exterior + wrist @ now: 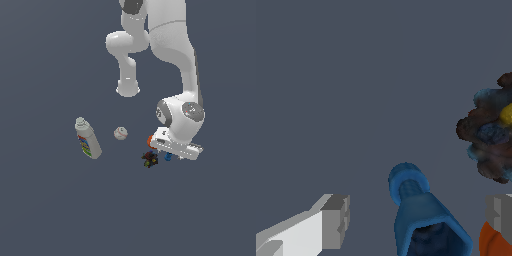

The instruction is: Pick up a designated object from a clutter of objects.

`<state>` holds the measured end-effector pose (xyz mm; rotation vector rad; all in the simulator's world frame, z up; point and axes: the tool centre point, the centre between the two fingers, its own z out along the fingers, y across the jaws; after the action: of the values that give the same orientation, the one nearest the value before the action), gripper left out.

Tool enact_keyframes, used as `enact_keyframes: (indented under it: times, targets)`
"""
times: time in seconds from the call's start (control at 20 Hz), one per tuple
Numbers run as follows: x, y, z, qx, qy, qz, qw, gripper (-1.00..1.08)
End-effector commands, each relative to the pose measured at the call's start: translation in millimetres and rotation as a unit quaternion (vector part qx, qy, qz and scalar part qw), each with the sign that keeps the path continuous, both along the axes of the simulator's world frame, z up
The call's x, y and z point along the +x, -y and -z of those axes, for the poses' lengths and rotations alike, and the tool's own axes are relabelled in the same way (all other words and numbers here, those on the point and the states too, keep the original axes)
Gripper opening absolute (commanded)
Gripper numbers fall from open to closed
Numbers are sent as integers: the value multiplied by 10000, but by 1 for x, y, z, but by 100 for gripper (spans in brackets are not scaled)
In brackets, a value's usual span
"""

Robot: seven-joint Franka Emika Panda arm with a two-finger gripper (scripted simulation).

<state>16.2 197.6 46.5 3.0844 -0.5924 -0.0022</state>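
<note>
Spreading flat and bare, a dull slate-grey floor [45,210], filling both views with no edge in sight. Reaching down from the upper part of the exterior view, a white Franka arm [170,40], its wrist bending low over the clutter. Hovering at the arm's end, the gripper [169,153], jaws standing released and wide apart. Showing in the wrist view, two grey-tipped fingers [336,220], one on either side of the small blue piece [421,215], with clear gaps between pads and piece, so nothing being grasped. Sitting on the floor directly between the open fingers, the small blue piece, a bright-blue stubby shape with a rounded knob at one end and a wider hollow mouth at the other. Peeking out below the hand in the exterior view, the same blue piece [167,157], mostly hidden. Lying just beside one finger, partly behind it, the orange ball [493,242], also glimpsed at the hand's edge toward the exterior view's left [149,141]. Resting near the blue piece but apart from it, the dark multicoloured lump [488,137], knobbly, with a yellow spot. Lying well apart toward the exterior view's left, the white baseball [120,133]. Standing upright farther to the exterior view's left, the white bottle [88,138] with a colourful label, cap on top.
</note>
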Motion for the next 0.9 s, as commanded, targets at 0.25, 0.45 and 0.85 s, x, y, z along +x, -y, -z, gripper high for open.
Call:
enact_keyframes:
  times: [0.25,0.45,0.85]
  targets:
    - [1,-1,4,2,7,0,10000,-100]
    - [1,-1,4,2,7,0,10000,-100]
    - [1,4,-2,3,9,2,10000,-100]
